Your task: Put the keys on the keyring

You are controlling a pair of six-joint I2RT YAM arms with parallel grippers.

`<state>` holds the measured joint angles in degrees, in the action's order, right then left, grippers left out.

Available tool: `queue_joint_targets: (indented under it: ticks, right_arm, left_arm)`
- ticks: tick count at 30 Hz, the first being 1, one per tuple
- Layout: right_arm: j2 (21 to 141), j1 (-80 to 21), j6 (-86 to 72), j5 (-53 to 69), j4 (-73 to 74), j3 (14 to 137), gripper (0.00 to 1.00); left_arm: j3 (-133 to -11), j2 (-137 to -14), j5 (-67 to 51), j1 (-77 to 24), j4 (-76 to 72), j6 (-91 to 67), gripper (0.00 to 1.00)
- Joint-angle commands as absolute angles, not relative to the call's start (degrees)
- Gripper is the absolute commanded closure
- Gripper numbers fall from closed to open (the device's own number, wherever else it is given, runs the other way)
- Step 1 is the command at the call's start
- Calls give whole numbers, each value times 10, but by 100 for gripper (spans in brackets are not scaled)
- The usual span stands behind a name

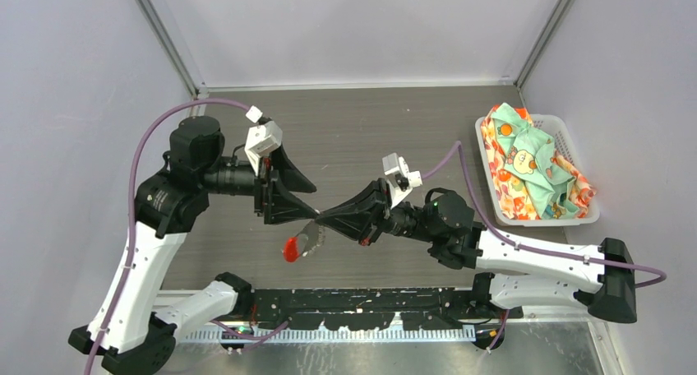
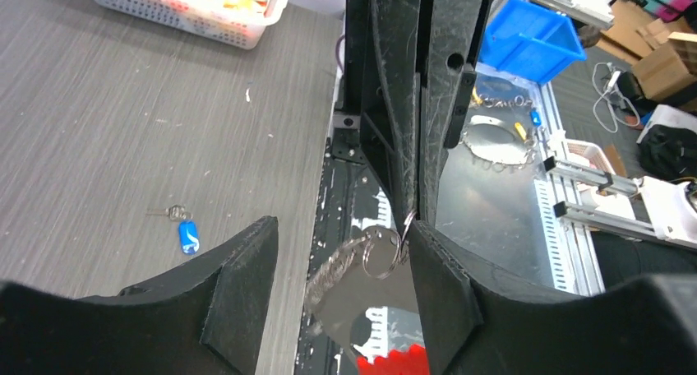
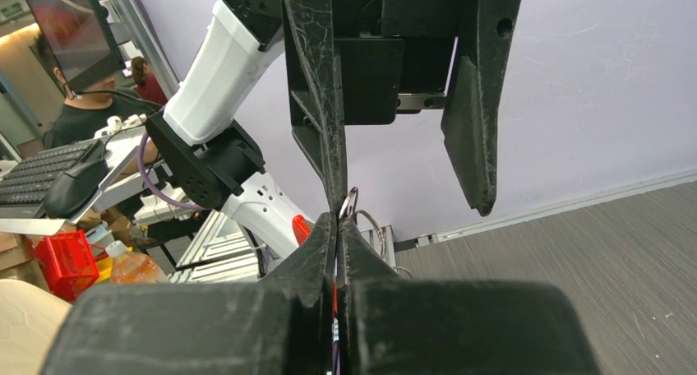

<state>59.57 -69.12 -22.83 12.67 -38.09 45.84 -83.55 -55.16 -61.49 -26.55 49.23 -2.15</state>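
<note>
A grey wood-grain table (image 1: 362, 120) carries a white basket (image 1: 549, 220) at its right edge and a blue-headed key (image 2: 188, 237).

The keyring (image 1: 302, 243), silvery links ending in a red loop, hangs in mid-air; a blue-headed key (image 2: 189, 237) lies flat on the table (image 2: 99, 128).

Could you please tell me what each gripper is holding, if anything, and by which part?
The right gripper pinches the keyring by its small metal ring at the top; the rest hangs below. The left gripper is open, holding nothing.
</note>
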Motion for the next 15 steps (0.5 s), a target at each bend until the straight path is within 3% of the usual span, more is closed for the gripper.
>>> queue_joint_targets:
  ticks: [1, 11, 15]
  right_arm:
    - [568, -683, -215, 77, -404, 459, 99]
    - [544, -683, -194, 91, -376, 454, 99]
    - [547, -682, -193, 113, -373, 460, 99]
  left_arm:
    - [-859, -530, -616, -273, 568, 34, 39]
    - [-887, -517, -602, -273, 592, 46, 33]
    - [-865, -520, -620, -273, 581, 45, 45]
